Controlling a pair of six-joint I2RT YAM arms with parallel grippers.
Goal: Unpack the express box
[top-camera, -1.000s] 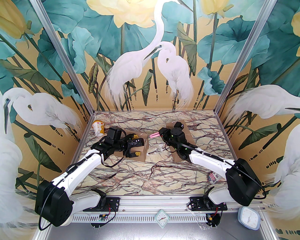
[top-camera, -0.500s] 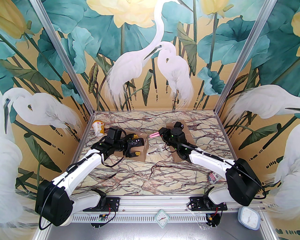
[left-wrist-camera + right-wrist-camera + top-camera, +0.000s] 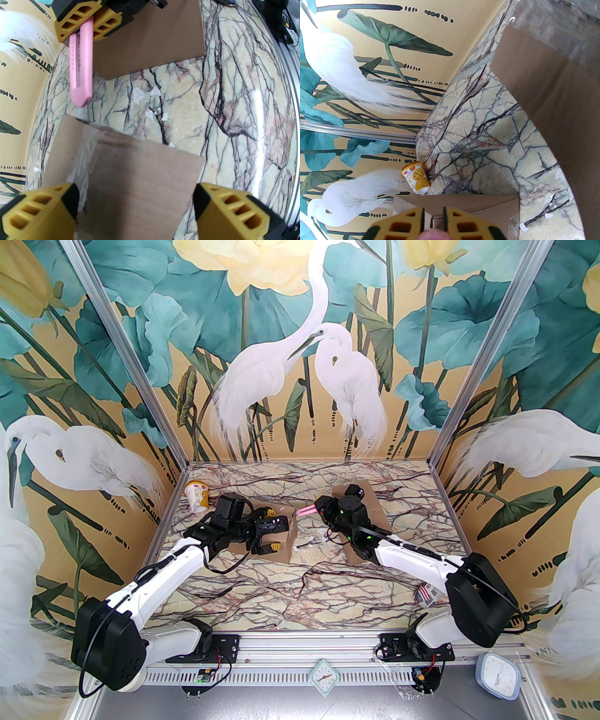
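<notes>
A taped cardboard express box (image 3: 286,534) lies left of the table's middle. My left gripper (image 3: 272,529) hovers over it, open, one yellow finger on each side of the box's top (image 3: 131,178). A strip of clear tape runs along that top. My right gripper (image 3: 321,508) is shut on a pink utility knife (image 3: 307,510). The knife points left toward the box, and its tip (image 3: 80,70) hangs just off the box's far corner. The same box shows below my right fingers (image 3: 432,215).
A second cardboard box (image 3: 370,498) lies under my right arm. A yellow yogurt cup (image 3: 197,496) stands in the far left corner. A small striped object (image 3: 425,594) lies near the right front. White tape scraps (image 3: 150,103) litter the marble between the boxes.
My right arm has moved slightly left, carrying the pink knife a little closer to the taped box. The left gripper has stayed put.
</notes>
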